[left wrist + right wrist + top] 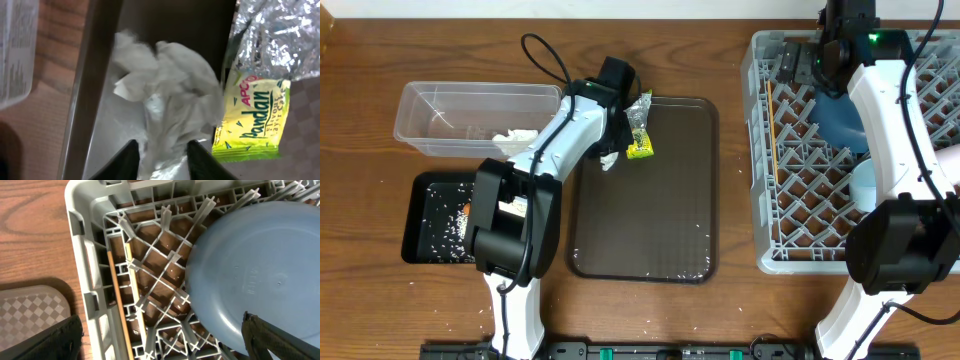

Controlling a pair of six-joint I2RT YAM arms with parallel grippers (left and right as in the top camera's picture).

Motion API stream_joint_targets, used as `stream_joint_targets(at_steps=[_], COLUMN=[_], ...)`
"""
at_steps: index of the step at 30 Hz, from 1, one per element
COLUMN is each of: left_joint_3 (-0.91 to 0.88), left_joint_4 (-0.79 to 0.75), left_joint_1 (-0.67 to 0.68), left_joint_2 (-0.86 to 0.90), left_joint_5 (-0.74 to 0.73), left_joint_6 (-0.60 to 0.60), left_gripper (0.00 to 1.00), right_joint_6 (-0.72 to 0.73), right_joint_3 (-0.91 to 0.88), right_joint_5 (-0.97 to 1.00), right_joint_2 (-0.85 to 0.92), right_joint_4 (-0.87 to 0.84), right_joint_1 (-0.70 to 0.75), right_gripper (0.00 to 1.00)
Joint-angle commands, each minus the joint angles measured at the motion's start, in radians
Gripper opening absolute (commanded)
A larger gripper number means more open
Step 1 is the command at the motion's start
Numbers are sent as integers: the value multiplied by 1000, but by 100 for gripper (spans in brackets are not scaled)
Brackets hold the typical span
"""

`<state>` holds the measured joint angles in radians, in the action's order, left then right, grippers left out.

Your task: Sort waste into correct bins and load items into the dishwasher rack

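My left gripper [614, 138] [165, 162] is shut on crumpled white paper [610, 158] [165, 95] at the brown serving tray's left edge. The silver-and-yellow foil wrapper [640, 128] [255, 110] lies just right of it on that tray. The clear tub [430, 105] holds more white paper [515, 135]. The black tray [420, 245] holds rice grains and a carrot [467, 210]. My right gripper [825, 60] [160, 340] is open and empty above the grey rack [760, 200] [77, 255]. The rack holds the large blue bowl [840, 118] [250, 265], the small light-blue bowl [863, 185] and the chopsticks [772, 130] [117, 305].
The brown serving tray [650, 220] [87, 90] lies between the bins and the rack, with a few rice grains near its front edge. The clear tub's corner shows in the left wrist view [15, 45]. Bare wooden table surrounds everything.
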<state>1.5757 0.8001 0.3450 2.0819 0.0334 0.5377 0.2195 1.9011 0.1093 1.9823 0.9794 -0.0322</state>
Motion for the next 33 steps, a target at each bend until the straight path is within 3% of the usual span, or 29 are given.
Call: stream_joint_targets(at_steps=[1, 6, 11, 19, 27, 28, 29, 30, 31, 33], left_joint_3=[-10, 1, 34, 34, 7, 1, -3, -3, -3, -3], left_joint_4=[6, 18, 8, -16, 10, 10, 10, 14, 24, 39], left_joint_1=[-1, -1, -4, -45, -210, -235, -257, -277, -295, -323], left_joint_2=[10, -26, -181, -451, -441, -430, -417, -406, -395, -380], left_joint_5=[18, -57, -63, 289, 305, 300, 285, 259, 224, 159], left_joint_6=[-14, -14, -13, 16, -5, -1, 4, 5, 6, 5], left_gripper=[7, 6, 6, 6, 9, 17, 50, 73, 82, 86], right_joint_6=[11, 11, 11, 11, 11, 11, 11, 11, 11, 11], right_joint_3=[0, 0, 0, 0, 0, 0, 0, 0, 0, 0], right_joint_5=[10, 10, 10, 10, 10, 10, 11, 10, 10, 10], right_joint_2=[-5, -5, -5, -5, -5, -5, -5, -5, -5, -5], right_joint_4=[2, 2, 2, 2, 2, 2, 2, 2, 2, 2], right_joint_1=[-6, -6, -6, -6, -6, -6, -6, -6, -6, -6], right_gripper=[99, 99, 99, 99, 99, 99, 99, 99, 99, 99])
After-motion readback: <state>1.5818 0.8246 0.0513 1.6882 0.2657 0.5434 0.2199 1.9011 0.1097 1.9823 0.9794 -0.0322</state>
